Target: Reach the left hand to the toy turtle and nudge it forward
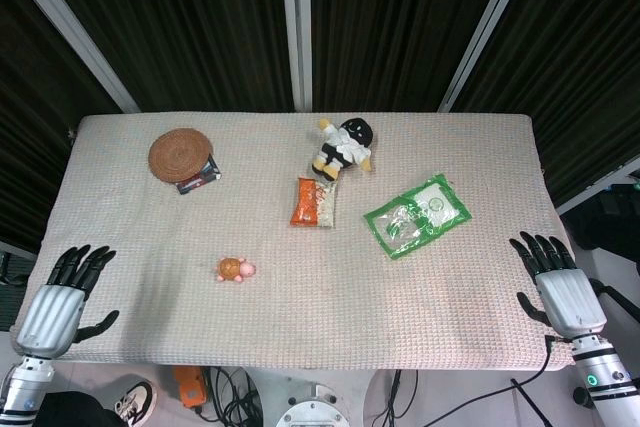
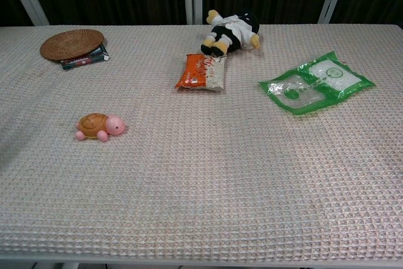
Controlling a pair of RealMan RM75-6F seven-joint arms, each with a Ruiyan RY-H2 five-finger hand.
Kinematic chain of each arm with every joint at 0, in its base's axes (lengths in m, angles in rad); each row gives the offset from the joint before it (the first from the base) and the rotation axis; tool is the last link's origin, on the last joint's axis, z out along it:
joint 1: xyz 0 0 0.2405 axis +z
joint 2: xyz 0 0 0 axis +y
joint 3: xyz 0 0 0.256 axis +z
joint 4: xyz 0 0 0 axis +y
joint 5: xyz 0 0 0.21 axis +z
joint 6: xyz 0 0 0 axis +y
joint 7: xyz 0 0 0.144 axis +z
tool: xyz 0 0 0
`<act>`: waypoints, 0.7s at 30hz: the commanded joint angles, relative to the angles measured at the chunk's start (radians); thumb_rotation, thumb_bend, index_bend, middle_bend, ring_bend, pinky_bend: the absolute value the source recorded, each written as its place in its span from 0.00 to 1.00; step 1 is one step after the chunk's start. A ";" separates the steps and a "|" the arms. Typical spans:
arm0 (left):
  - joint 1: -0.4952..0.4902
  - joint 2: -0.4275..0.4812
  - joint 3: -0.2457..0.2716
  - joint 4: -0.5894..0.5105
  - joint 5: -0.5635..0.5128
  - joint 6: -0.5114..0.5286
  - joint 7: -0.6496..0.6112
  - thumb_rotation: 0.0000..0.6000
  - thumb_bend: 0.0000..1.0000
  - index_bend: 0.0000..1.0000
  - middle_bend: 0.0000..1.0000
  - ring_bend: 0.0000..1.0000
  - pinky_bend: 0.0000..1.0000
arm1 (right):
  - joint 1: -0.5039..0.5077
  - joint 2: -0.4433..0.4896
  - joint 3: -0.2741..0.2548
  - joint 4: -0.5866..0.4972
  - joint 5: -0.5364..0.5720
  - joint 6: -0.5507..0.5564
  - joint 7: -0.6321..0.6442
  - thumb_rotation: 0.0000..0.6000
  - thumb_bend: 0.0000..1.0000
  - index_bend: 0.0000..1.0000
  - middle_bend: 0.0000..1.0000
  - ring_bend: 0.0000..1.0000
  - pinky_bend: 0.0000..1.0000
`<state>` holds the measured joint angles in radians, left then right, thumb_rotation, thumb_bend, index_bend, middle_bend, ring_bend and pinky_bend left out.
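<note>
Head view: we see our left hand (image 1: 62,299) at the table's (image 1: 300,327) 8 o'clock edge, fingers spread, grasping nothing. At its 2 o'clock, well apart, the turtle (image 1: 236,269) sits untouched. Our right hand (image 1: 560,285) rests at the table's 4 o'clock, fingers likewise released.

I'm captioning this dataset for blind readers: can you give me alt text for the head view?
A toy turtle sits on a beige table, untouched, with the left hand and right hand open at the near corners. Farther back lie a wicker coaster, plush doll, orange snack packet and green pouch.
</note>
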<state>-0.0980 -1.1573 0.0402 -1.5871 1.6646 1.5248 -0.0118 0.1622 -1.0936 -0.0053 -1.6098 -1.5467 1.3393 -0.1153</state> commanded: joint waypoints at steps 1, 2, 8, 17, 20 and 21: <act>0.000 -0.001 0.000 0.002 -0.001 -0.001 -0.002 1.00 0.19 0.11 0.08 0.00 0.03 | 0.000 0.000 0.000 0.000 0.000 0.000 -0.001 1.00 0.28 0.00 0.00 0.00 0.00; 0.000 -0.001 0.000 0.003 -0.002 -0.001 -0.003 1.00 0.19 0.11 0.08 0.00 0.03 | 0.000 0.000 0.000 0.000 0.000 0.001 -0.001 1.00 0.28 0.00 0.00 0.00 0.00; -0.007 -0.004 0.002 0.003 0.004 -0.012 -0.003 1.00 0.19 0.11 0.08 0.00 0.03 | -0.001 0.001 0.001 0.001 0.002 0.003 0.002 1.00 0.28 0.00 0.00 0.00 0.00; -0.093 -0.013 -0.008 -0.056 0.047 -0.112 0.018 1.00 0.19 0.13 0.09 0.00 0.03 | 0.002 -0.001 0.005 0.004 0.009 -0.004 0.000 1.00 0.28 0.00 0.00 0.00 0.00; -0.135 -0.027 -0.024 -0.099 0.053 -0.161 0.065 1.00 0.19 0.13 0.10 0.00 0.03 | 0.002 -0.001 0.005 0.002 0.010 -0.003 -0.002 1.00 0.28 0.00 0.00 0.00 0.00; -0.152 -0.037 -0.031 -0.116 0.057 -0.182 0.093 1.00 0.19 0.14 0.11 0.00 0.03 | 0.002 0.000 0.005 0.002 0.010 -0.002 -0.002 1.00 0.28 0.00 0.00 0.00 0.00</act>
<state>-0.2167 -1.1780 0.0238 -1.6700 1.7121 1.3798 0.0384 0.1639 -1.0939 0.0001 -1.6083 -1.5366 1.3369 -0.1171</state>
